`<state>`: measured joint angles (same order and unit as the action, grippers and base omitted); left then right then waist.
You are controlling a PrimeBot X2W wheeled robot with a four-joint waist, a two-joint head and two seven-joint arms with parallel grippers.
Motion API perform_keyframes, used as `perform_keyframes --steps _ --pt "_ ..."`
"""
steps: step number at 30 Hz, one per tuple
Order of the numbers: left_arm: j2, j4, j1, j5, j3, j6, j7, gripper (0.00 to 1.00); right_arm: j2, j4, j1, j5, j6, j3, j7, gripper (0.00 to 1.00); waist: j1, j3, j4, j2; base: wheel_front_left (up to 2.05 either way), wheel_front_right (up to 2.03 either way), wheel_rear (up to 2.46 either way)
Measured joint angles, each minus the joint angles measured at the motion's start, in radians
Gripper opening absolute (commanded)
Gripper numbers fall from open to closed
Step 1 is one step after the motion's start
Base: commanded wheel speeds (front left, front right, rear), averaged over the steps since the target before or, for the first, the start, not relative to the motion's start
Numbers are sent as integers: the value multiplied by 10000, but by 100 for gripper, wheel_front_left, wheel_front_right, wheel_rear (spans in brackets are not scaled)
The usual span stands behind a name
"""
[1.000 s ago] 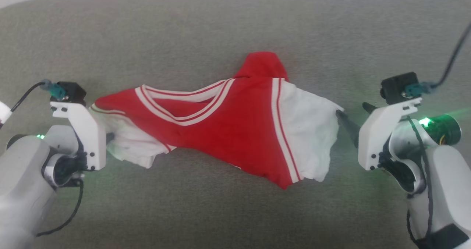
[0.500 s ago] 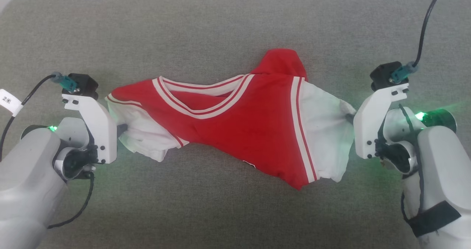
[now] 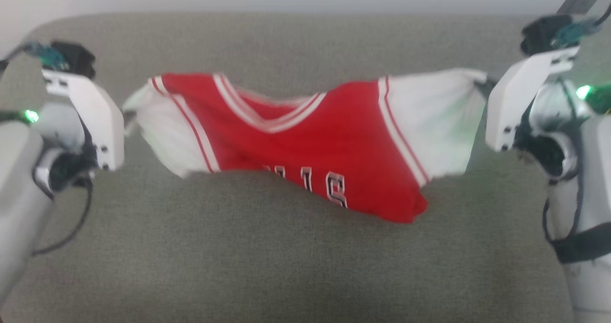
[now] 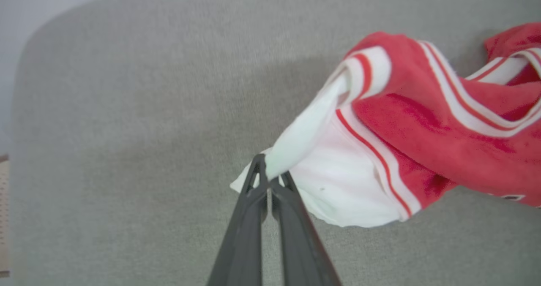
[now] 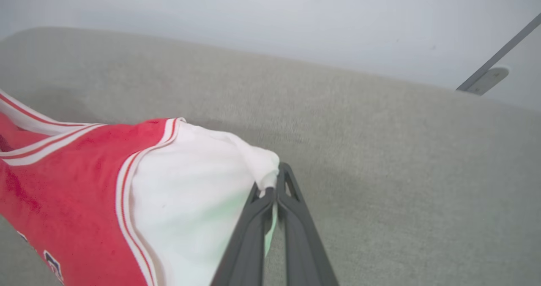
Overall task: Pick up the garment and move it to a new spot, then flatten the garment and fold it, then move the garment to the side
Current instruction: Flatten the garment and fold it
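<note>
Since a second ago the right gripper point(image 3: 479, 82) has closed its fingers on the white sleeve; back then they stood spread just beside it. The garment point(image 3: 305, 156), which lay crumpled on the grey fabric surface point(image 3: 286, 265), is now pulled out wide between the two arms. Black-and-white characters show on its red front. The head camera has shifted as well.

At the left, the left gripper point(image 3: 128, 124) reaches in to the garment's white sleeve. In its own wrist view the left gripper point(image 4: 268, 174) has its dark fingers pressed together on a fold of that sleeve. The cloth runs up and to the right from the tips, and a shadow falls on the surface point(image 4: 127, 151) behind the garment point(image 4: 422, 134).

In the middle, the garment hangs stretched from sleeve to sleeve. Its striped V-neck trim sags along the top edge and the red body droops lowest toward the right. The head view is blurred, and whether that lowest red corner touches the surface cannot be told.

At the right, the other white sleeve is drawn to a point at the right gripper. The right wrist view shows the right gripper point(image 5: 270, 184) with its fingers pinching the sleeve's bunched tip, the garment point(image 5: 76, 184) spreading away to the left. Beyond the surface point(image 5: 380, 151) stands a pale wall point(image 5: 270, 15), and a thin grey bar point(image 5: 486, 72) slants at the upper right.
</note>
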<state>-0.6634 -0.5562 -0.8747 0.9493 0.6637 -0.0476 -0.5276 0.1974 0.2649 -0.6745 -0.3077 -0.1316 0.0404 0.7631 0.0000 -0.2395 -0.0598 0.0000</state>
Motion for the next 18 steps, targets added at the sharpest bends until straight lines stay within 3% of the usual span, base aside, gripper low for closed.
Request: perform_keyframes --steps 9,18 --pt "-410 669 -1465 -539 -88 52 -77 0 268 82 -1336 13 2 -341 -1026 0 1 1064 169 0 0 0 0" --pt "-437 587 -2779 -1064 -182 104 192 0 295 625 -2514 117 2 -397 -1877 0 0 1832 316 0 0 0 0"
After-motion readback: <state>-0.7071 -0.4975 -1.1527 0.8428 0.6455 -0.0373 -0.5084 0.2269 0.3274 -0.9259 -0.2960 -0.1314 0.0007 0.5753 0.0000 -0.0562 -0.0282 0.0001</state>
